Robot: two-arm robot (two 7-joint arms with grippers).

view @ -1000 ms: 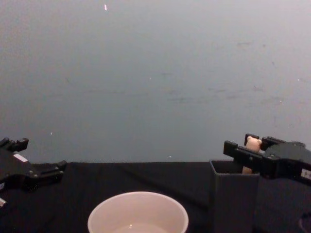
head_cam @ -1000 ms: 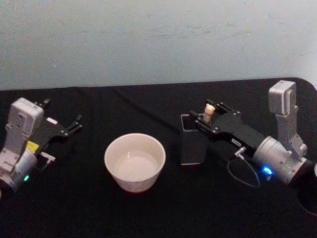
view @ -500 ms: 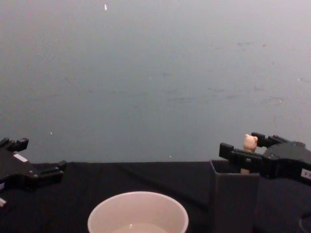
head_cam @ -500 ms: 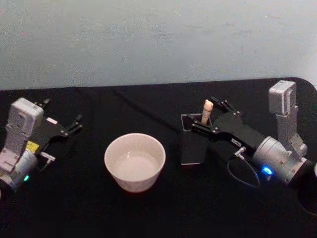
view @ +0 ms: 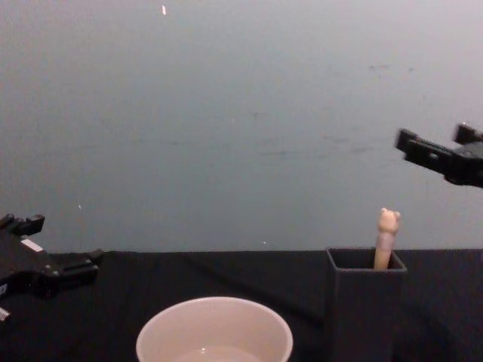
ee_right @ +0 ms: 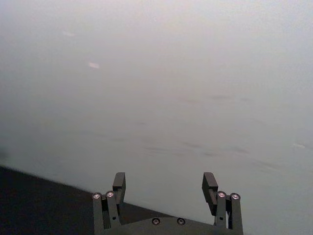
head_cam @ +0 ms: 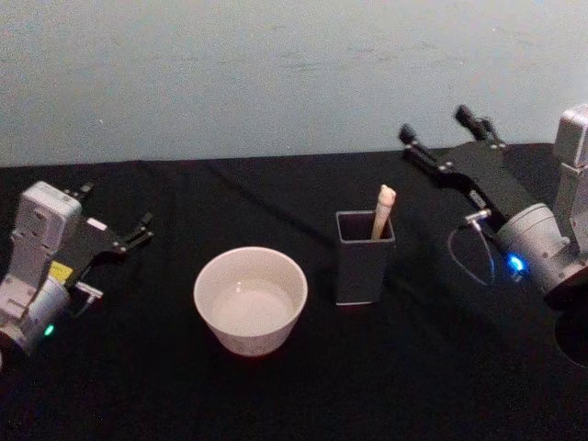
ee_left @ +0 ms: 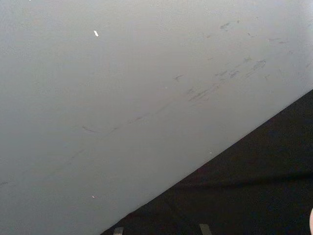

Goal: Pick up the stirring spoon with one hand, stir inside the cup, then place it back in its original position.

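- Pulling away from the dark square holder [head_cam: 364, 255], your right gripper [head_cam: 445, 134] now hangs raised and well apart from it, toward the right rear of the table; a second ago it was closed in around the bear-head knob, and half a second ago it was just beside it.
- Its fingers [ee_right: 118, 182] stand spread apart with nothing between them, the wall showing through the gap in the right wrist view.
- The stirring spoon [head_cam: 382, 211] stands in the holder, leaning at the far right corner, bear head poking above the rim in the chest view, where it has just been let go.
- The cup [head_cam: 250, 299] sits just left of the holder, apart from it, with nothing in it that can be made out.
- Your left gripper [head_cam: 118, 231] is parked at the table's left, well apart from the cup, its fingers parted and empty, unmoved.
- Judged from this, the spoon is back home and released; the retreat reads as the closing step of the task.
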